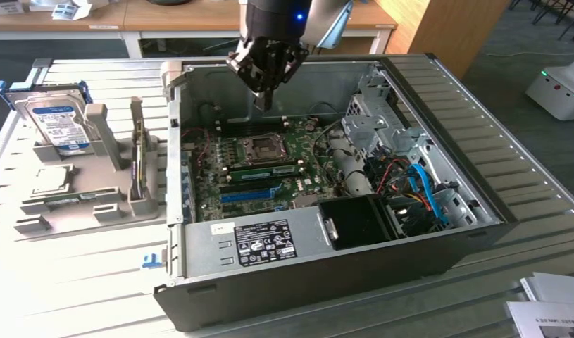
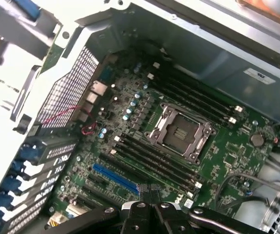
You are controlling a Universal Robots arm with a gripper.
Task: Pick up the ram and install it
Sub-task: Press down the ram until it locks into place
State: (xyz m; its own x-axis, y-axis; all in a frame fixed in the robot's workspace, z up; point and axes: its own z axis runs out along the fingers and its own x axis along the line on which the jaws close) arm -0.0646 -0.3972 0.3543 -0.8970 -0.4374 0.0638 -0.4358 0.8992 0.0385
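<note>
Jaws point(image 1: 265, 98): mine, pressed shut pad to pad with nothing between them, hanging over the open computer case point(image 1: 456, 232) near its rear wall, above the motherboard point(image 1: 258, 158). Seen from my wrist, the closed jaw tips point(image 2: 150, 192) sit over the end of the blue slot point(image 2: 114, 178). Ram point(image 1: 66, 199): thin green stick with dark chips, lying flat in the grey holder tray point(image 1: 42, 222) on the bench point(image 1: 80, 282), outside the case on the exterior view's left, well apart from my jaws. Processor chip point(image 1: 48, 180): square, silver, in the same tray just behind the ram. Hard drive point(image 1: 53, 120): blue-labelled, propped upright at the tray's far end. Processor socket point(image 2: 181, 132): open and bare, with black memory slots point(image 2: 157, 163) running along both sides. From the exterior view a greenish strip point(image 1: 266, 169) lies along the slots beside the socket; whether it is a seated stick I cannot tell. Cables point(image 1: 423, 186): blue and red, bundled in the case on the exterior view's right.
</note>
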